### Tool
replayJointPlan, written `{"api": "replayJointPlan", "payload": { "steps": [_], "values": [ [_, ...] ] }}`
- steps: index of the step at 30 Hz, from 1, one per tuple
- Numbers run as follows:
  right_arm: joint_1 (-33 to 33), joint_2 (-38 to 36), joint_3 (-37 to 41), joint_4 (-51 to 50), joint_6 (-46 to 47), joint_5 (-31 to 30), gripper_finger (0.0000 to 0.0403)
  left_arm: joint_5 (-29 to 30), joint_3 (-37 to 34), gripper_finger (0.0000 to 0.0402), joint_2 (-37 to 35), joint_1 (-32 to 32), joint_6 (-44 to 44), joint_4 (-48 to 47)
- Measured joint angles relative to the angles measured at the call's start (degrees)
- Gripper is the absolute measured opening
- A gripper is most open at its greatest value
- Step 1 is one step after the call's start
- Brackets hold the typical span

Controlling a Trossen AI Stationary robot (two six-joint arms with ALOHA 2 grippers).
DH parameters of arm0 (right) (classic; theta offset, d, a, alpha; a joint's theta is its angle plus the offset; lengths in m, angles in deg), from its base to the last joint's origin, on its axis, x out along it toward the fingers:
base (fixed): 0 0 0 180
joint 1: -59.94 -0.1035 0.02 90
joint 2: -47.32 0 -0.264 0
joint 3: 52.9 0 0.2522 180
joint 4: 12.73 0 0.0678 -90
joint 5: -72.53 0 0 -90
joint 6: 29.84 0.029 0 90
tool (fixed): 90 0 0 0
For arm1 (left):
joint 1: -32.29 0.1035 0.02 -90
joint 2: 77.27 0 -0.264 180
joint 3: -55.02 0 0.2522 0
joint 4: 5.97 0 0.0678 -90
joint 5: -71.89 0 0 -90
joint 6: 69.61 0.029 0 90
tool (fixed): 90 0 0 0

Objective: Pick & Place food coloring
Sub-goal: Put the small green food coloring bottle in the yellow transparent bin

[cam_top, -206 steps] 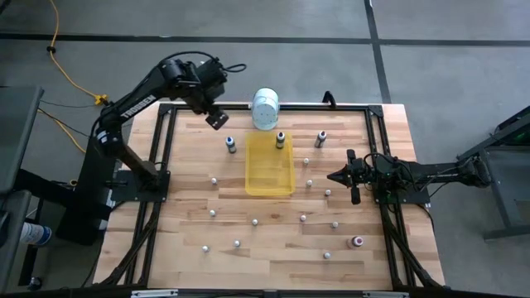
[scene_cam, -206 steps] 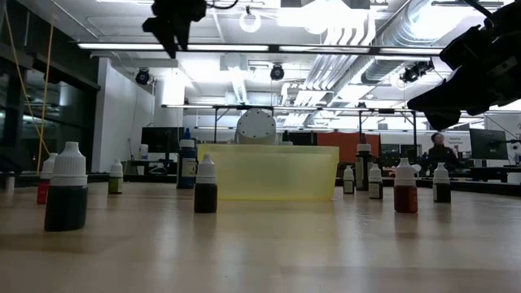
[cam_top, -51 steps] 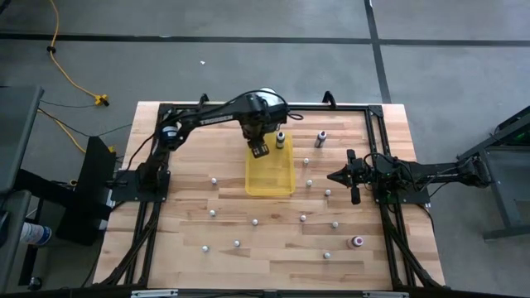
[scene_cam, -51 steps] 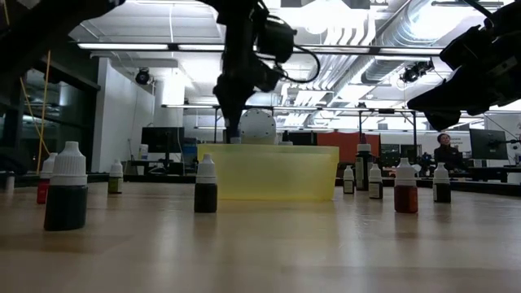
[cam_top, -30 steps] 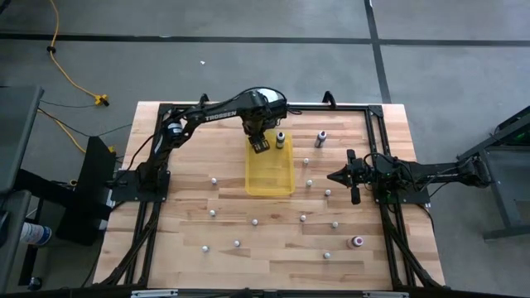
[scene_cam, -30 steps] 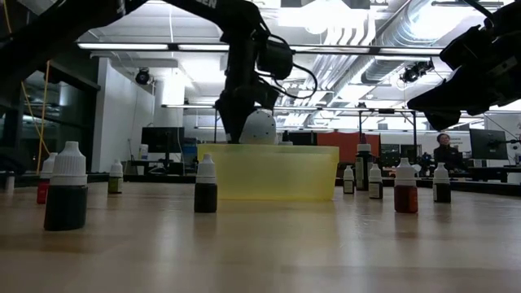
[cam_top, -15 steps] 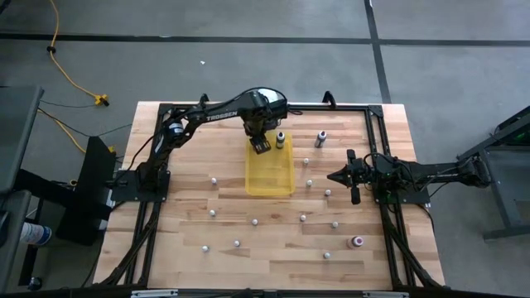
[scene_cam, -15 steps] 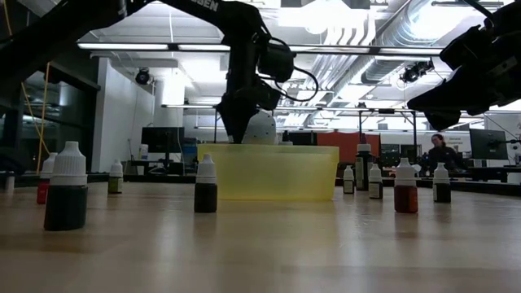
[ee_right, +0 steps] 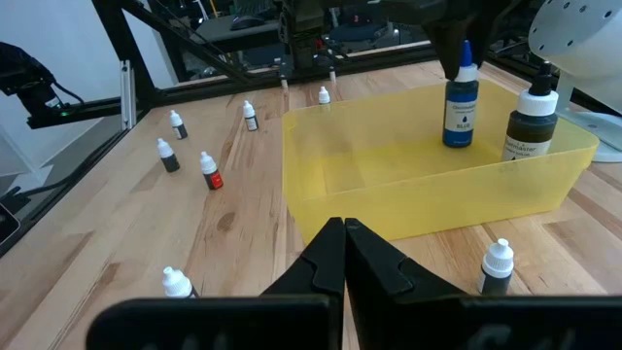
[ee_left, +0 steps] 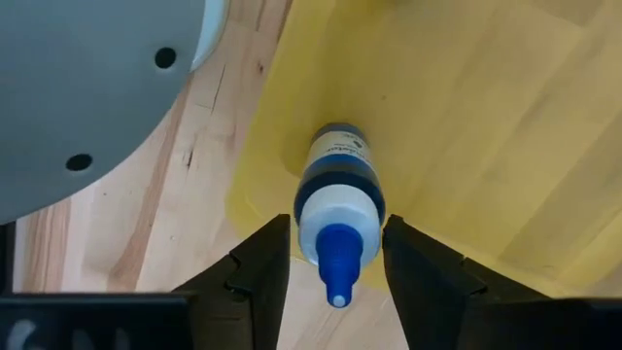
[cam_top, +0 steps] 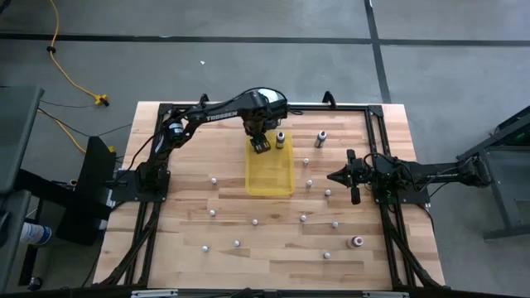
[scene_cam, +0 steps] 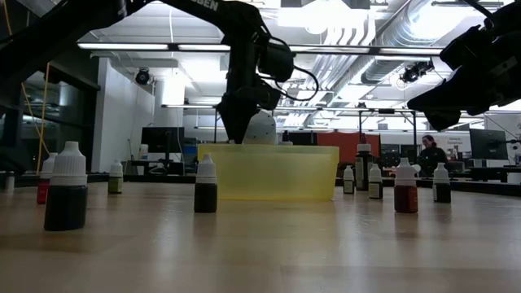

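The left gripper (cam_top: 261,146) hangs over the far end of the yellow tray (cam_top: 271,178), near the tray's far-left corner, and the left wrist view shows why: a blue bottle of food coloring (ee_left: 337,190) stands upright on the tray floor in that corner, its white shoulder and blue tip sitting between the two dark fingers (ee_left: 260,267). The fingers stand apart with a sliver of gap on each side, so the bottle looks to be resting on its own base — a release, as I read it, not a grip. Setting it into the corner keeps the rest of the tray free for the many bottles yet to come. From the right wrist view the same blue bottle (ee_right: 461,97) stands inside the tray, while a darker bottle with a whitish cap (ee_right: 533,122) stands close to it, also just inside the tray's wall. The big white container (cam_top: 267,98) sits just beyond the tray toward the table's far edge, close to the arm's wrist. Small bottles (cam_top: 255,222) lie scattered over the wooden table (cam_top: 182,199), most toward its near edge, and a reddish one (cam_top: 357,242) sits near the near-right corner. The right gripper (cam_top: 334,176) waits over the right side of the table, well apart from the tray, fingers pressed together and empty.
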Motion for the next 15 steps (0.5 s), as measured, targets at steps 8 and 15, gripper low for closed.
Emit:
{"api": "replayJointPlan", "payload": {
  "steps": [8,15],
  "values": [
    [0.00,0.00,0.00,0.00,0.01,0.00,0.0000,0.23,9.05,0.0156,0.02,-0.02,0.94,-3.18],
    [0.00,-0.02,0.00,0.00,0.01,-0.02,0.0000,0.68,15.80,0.0157,-1.51,-1.16,1.98,-3.21]
  ]
}}
